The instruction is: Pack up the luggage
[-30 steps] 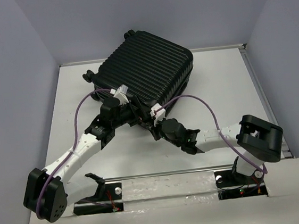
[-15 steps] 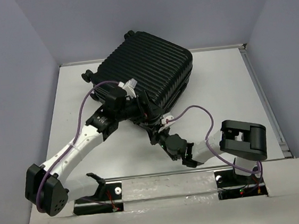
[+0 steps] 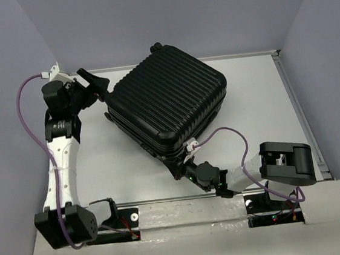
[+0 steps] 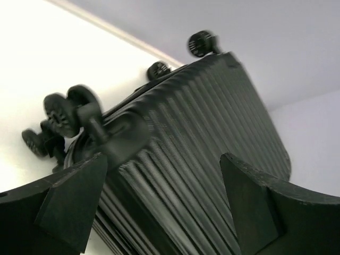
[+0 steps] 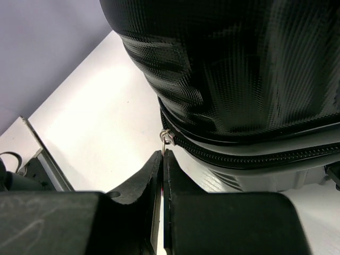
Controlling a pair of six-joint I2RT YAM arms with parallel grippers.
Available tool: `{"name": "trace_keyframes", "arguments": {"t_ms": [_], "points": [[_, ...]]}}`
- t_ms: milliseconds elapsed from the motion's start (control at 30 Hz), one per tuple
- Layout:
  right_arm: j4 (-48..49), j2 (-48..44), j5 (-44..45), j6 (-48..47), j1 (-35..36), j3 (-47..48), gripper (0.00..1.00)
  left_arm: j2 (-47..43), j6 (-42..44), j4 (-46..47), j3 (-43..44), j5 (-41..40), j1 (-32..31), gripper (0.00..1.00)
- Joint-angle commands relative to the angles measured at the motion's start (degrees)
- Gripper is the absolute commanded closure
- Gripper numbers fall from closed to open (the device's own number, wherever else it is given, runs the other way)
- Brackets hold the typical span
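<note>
Closed luggage (image 3: 167, 100) lying mid-table (image 3: 252, 94)
At its 6 o'clock corner the right gripper (image 5: 162, 155) is pinched fully together on the zipper pull (image 5: 166, 137). At 10 o'clock, by the wheels (image 4: 66, 109), the left gripper (image 4: 163, 162) is spread wide — holding nothing.

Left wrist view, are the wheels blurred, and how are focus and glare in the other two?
Left wrist view: the near wheels of the luggage are smeared, the table blown out white. Right wrist view: shell weave and zipper pull sharp, pale sheen on the shell. Top external view: even light, sharp throughout.
</note>
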Motion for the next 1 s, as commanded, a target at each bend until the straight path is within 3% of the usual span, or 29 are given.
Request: {"name": "trace_keyframes", "arguments": {"t_ms": [0,133,367,567,967], "points": [[1.69,-2.44,-3.71,0.5,1.19,-0.09,0.93,6.61,-6.88,7.85,-4.33,6.94,3.99,0.01],[0.73,-2.87,-4.15,0.32,1.19,-0.18,0.93,10.12,-11.2,13.58,-6.01,5.97,4.52,0.01],[0.81,-2.53,-5.73,0.41,1.19,-0.09,0.93,19.18,-11.47,13.77,-0.04,6.85,4.52,0.01],[0.29,-1.73,-6.17,0.41,1.19,0.7,0.93,21.73,-11.83,15.18,0.76,7.03,4.52,0.02],[-0.77,-1.38,-6.44,0.94,1.19,1.23,0.93,25.08,-13.58,18.08,1.91,6.68,4.61,0.17]]}}
